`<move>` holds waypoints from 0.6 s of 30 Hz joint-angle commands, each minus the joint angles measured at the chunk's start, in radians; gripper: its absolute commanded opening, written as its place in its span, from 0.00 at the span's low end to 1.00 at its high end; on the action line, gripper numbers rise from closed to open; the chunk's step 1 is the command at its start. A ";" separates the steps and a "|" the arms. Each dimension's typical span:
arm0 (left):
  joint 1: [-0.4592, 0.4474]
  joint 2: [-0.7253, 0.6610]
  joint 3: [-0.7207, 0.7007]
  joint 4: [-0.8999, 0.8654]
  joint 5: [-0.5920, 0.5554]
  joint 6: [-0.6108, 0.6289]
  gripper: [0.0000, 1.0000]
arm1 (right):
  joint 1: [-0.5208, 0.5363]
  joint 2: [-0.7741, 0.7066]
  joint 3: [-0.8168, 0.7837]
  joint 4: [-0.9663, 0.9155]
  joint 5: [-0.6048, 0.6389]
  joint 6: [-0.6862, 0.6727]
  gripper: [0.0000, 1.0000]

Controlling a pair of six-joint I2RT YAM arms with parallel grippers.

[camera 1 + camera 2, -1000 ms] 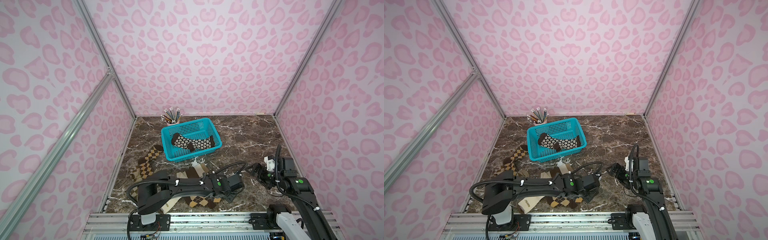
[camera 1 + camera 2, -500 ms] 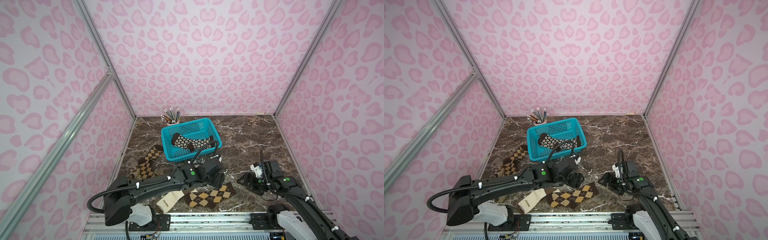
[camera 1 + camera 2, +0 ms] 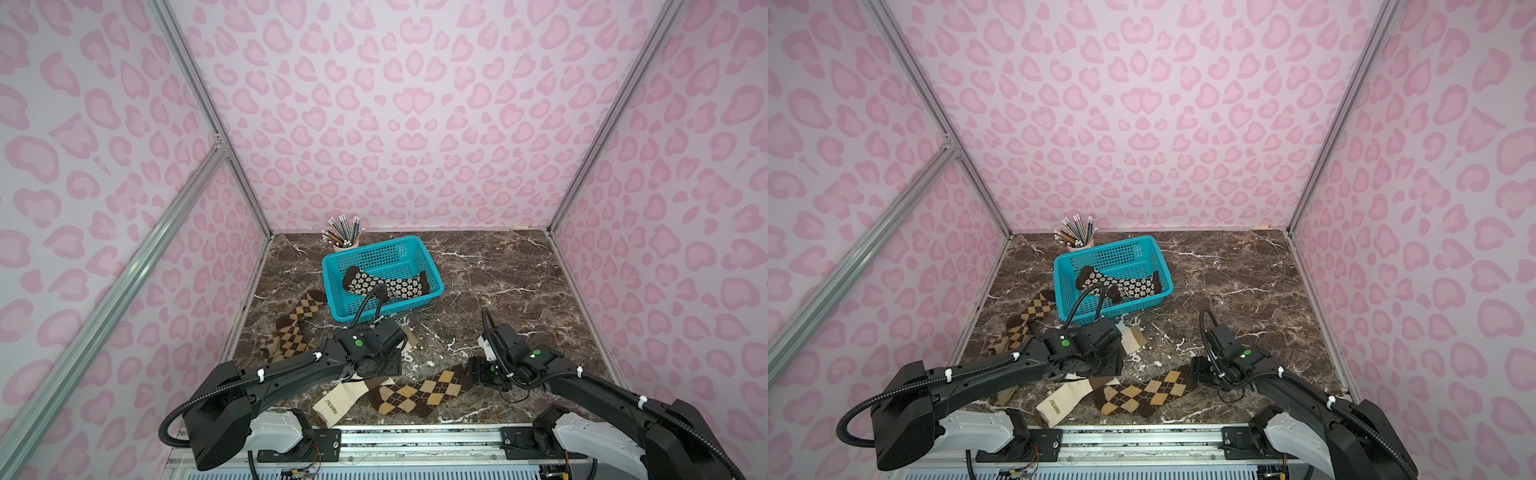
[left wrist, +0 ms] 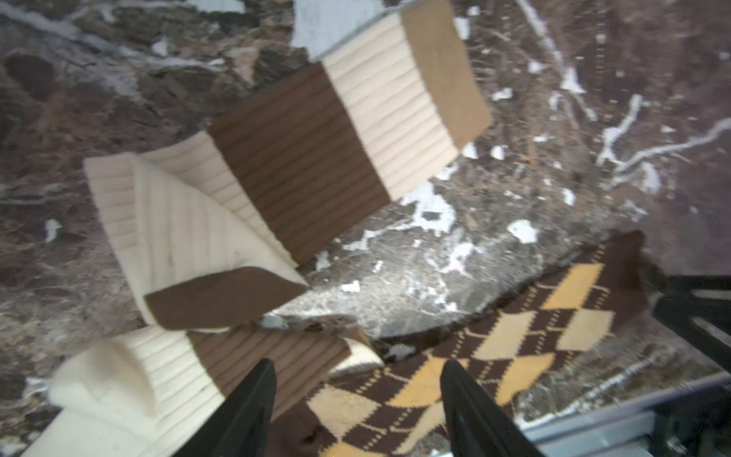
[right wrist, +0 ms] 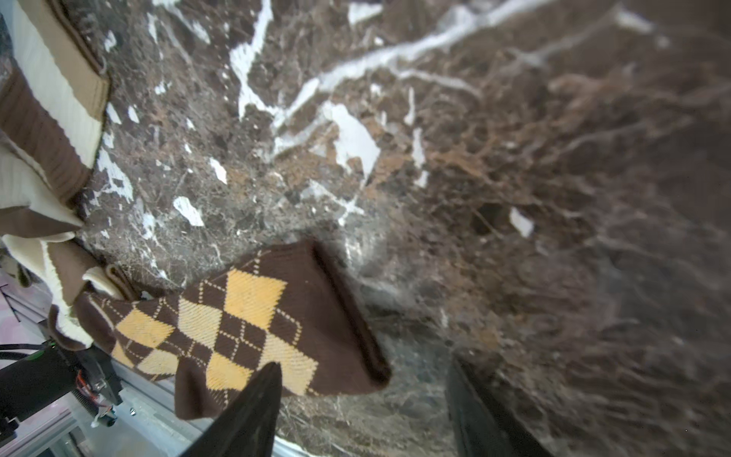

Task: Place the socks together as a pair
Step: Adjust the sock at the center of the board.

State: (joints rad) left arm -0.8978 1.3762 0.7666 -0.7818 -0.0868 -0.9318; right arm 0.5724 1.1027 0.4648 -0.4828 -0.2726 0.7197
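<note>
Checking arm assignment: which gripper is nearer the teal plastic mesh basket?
Left. The left gripper hangs just in front of the teal plastic mesh basket; the right gripper is farther off toward the robot's right, at one end of the front brown-and-tan argyle knit sock.

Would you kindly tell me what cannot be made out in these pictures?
- Cream socks: both top views, mostly under the left arm.
- Pencil cup: base behind the basket, top views.
- Lettering on a cream sock: too small.
- Right fingers, wrist view: blur and the bottom edge hide whether they touch the diamond-patterned sock.
</note>
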 commanded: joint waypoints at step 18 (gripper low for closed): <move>0.186 0.104 -0.115 0.134 -0.068 0.117 0.68 | 0.051 0.056 0.164 -0.195 0.325 0.128 0.00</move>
State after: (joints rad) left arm -0.7261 1.4712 0.6636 -0.7021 -0.1318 -0.8448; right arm 0.6456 1.1805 0.5999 -0.5896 -0.0013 0.8417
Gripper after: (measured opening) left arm 0.681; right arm 0.063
